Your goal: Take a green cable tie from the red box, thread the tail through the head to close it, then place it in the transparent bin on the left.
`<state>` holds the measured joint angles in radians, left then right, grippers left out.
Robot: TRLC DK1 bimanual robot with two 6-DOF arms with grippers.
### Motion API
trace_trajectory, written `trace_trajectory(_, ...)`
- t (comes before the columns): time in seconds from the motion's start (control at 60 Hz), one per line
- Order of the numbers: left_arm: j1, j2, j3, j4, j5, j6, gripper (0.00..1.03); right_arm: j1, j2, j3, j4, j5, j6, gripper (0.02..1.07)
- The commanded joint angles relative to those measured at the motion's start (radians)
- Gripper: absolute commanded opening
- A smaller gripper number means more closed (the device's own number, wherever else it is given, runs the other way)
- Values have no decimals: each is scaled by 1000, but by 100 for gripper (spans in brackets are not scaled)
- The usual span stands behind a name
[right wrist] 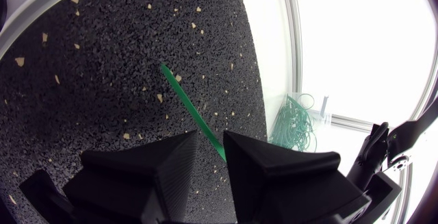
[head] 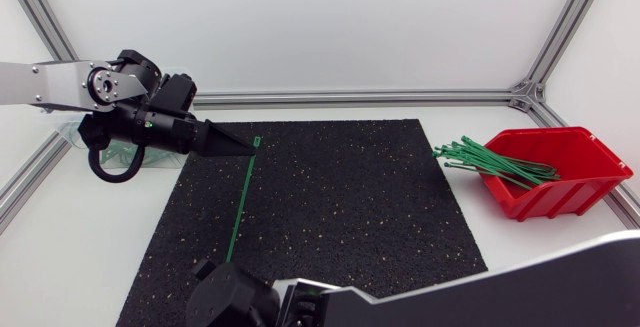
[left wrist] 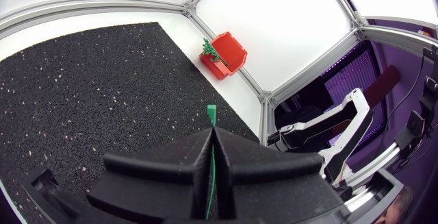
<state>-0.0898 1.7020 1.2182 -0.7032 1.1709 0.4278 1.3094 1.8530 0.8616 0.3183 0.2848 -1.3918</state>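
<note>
Left tool (left wrist: 212,132): fingers pressed together on the green cable tie (head: 241,202), just behind its head (left wrist: 211,112), which pokes out past the fingertips.
Right tool (right wrist: 211,139): fingers apart; the tie runs up between them, with a strip of mat showing beside it, so not clamped.
Where the tie is: over the black mat (head: 330,207), strung between the two tools, well apart from the red box (head: 572,193) at the counter's right.
Long axis: straight, from the head at the left tool down to the tail tip (right wrist: 165,67), which sticks out ahead of the right tool's fingers.
Nearer arm: the right is at the tail, the left has the head.
What the next move turns on: likely the right tool closing on the tail, then bending it round toward the head.
Bin: the transparent bin (head: 68,137) sits under the left arm, close for the drop.
</note>
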Motion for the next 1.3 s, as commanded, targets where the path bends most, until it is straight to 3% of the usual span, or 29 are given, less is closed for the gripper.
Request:
trace_trajectory(0.0,1,22,26,-16,13,29,3,16,25,-16,13,-3,-7,33)
trace_trajectory(0.233,1,30,26,-18,13,34,3,27,25,-29,10,-3,2,27)
trace_trajectory(0.367,1,30,26,-19,13,34,3,28,23,-30,15,-3,8,8)
trace_trajectory(0.833,-5,21,17,-47,13,62,3,37,29,-10,39,-4,19,8)
trace_trajectory(0.917,-1,4,6,-53,13,83,3,25,8,33,-33,-18,77,8)
trace_trajectory(1.05,4,-31,-5,-56,13,83,3,-29,-52,145,-263,-113,252,8)
trace_trajectory(1.183,-2,-58,-8,-61,13,85,3,-134,-80,297,-552,-302,462,8)
trace_trajectory(1.283,-19,-74,-9,-71,12,83,3,-239,-84,406,-749,-515,632,8)
